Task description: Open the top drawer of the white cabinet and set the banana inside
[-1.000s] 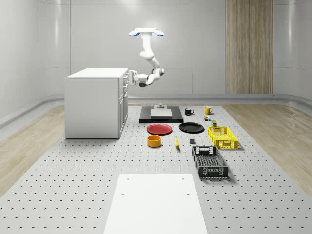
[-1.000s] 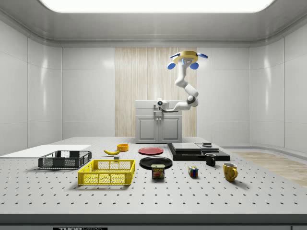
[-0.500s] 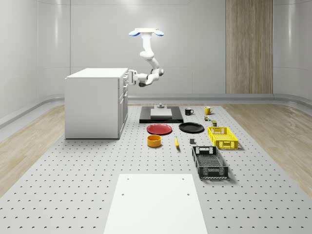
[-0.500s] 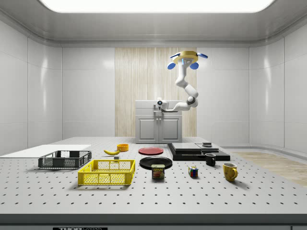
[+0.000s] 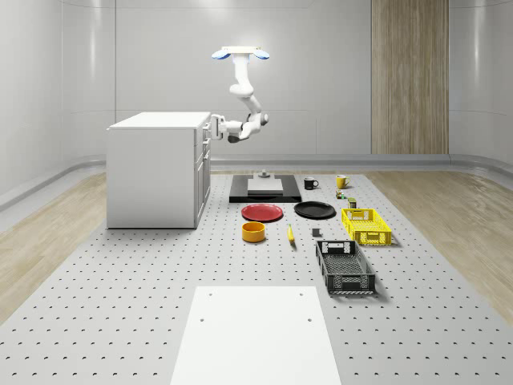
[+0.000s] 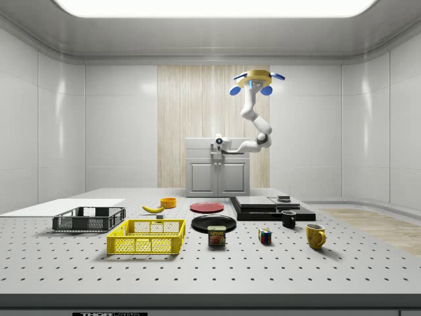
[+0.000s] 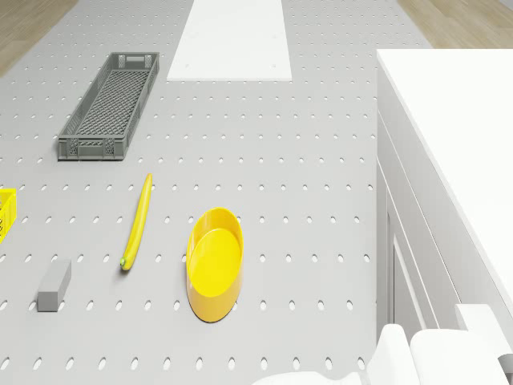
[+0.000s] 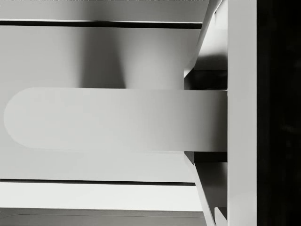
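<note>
White box-shaped cabinet [image 5: 156,168]: stood on the grey perforated table [image 5: 120,289]; top drawer [image 6: 218,153] seen shut. Quadrotor drone [image 5: 240,54]: hovering in the air beside the cabinet front, above the table. Two-finger gripper [image 5: 213,127]: placed against the top drawer front, its rounded white handle [image 8: 113,119] seen close in the wrist view; finger spacing cannot be told. Slim yellow banana [image 7: 137,220]: laid on the table beside a round yellow bowl [image 7: 214,262], well apart from the gripper.

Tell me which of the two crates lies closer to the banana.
The dark grey crate. In the drone view it lies just beyond the banana's far end, while the yellow crate lies farther off past the small grey block.
</note>
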Tool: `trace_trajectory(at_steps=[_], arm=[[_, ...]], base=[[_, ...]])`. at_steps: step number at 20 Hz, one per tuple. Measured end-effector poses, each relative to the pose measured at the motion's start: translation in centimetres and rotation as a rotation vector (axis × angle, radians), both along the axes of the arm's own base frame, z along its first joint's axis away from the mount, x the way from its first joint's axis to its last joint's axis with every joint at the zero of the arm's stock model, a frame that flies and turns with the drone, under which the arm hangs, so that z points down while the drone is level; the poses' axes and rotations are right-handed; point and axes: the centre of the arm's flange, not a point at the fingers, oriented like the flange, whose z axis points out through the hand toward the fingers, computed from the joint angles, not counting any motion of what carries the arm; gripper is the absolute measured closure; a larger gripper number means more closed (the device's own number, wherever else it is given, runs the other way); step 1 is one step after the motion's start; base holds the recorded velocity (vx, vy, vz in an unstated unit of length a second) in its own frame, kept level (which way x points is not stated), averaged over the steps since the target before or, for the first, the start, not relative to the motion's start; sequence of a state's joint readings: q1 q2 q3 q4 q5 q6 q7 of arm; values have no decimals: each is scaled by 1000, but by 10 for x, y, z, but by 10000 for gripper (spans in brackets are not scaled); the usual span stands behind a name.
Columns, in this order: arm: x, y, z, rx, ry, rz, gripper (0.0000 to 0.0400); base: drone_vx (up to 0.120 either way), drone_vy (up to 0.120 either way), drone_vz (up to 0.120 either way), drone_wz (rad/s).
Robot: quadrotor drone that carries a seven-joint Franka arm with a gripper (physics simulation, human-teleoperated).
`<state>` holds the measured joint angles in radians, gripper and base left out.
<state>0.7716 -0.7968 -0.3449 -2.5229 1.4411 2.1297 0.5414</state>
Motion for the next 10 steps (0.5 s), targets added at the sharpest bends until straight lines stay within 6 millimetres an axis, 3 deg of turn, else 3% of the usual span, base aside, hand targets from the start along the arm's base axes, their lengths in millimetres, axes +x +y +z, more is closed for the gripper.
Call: trace_trajectory(at_steps=[10], arm=[[-1,-25,2,-8,27,1,272]], base=[[0,0,0,0]])
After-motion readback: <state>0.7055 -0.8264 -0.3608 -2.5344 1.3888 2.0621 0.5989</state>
